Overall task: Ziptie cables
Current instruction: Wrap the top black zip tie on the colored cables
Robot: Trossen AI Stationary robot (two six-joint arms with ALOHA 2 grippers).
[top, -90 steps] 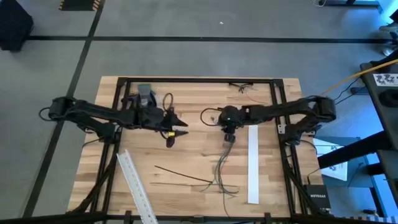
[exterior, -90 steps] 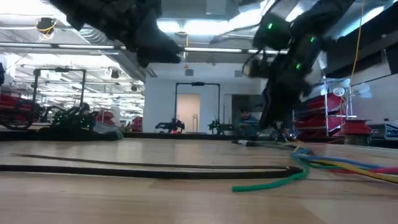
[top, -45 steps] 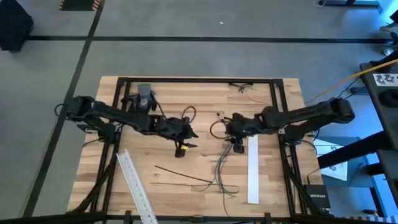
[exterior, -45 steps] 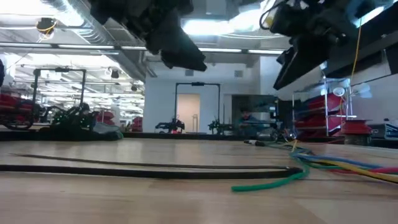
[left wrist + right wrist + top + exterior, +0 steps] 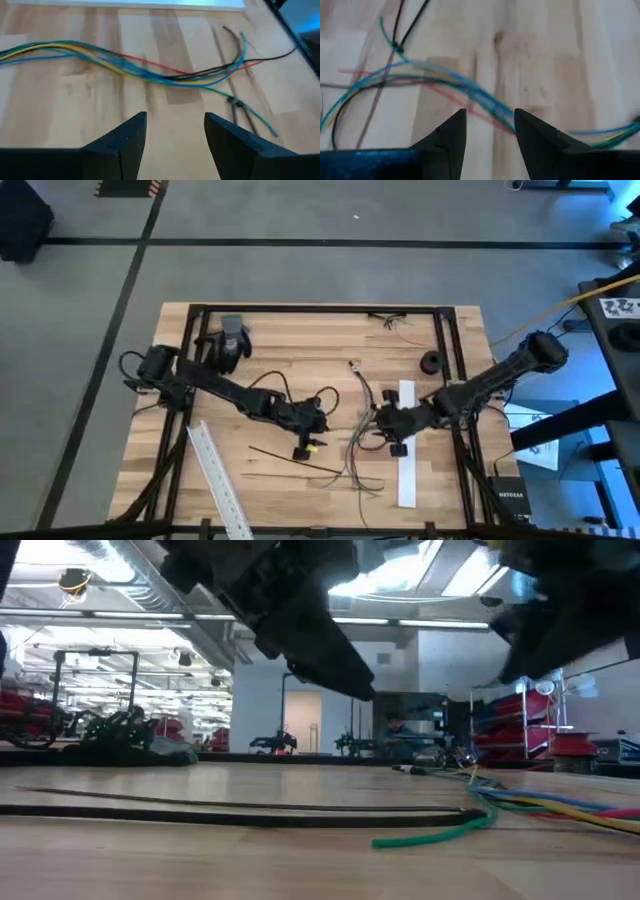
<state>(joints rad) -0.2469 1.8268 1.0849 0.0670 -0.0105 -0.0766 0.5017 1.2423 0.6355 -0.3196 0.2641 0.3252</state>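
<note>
The cables (image 5: 357, 452) are a loose bunch of thin coloured and dark strands lying flat on the wooden table, right of centre; they also show as cables (image 5: 150, 74), cables (image 5: 470, 95) and cables (image 5: 500, 806). My left gripper (image 5: 320, 427) hovers just left of the bunch, open (image 5: 175, 120), with bare wood between its fingers. My right gripper (image 5: 380, 420) hovers just right of the bunch, open (image 5: 490, 117), with the strands ahead of its fingertips. In the low view both grippers, left (image 5: 320, 650) and right (image 5: 560, 630), hang well above the table.
A thin black strip (image 5: 295, 461) lies left of the cables. One white slotted strip (image 5: 220, 480) lies at the near left and a plain white one just right of the bunch. A dark glove (image 5: 228, 340), a black ring (image 5: 432, 362) and small wires (image 5: 390, 320) sit farther back.
Both arms have reached toward the table's near edge. My left gripper has gone right and nearer, up to the cables' left side. My right gripper has gone nearer along the bunch and a little right. The cables have moved a little at their far end.
</note>
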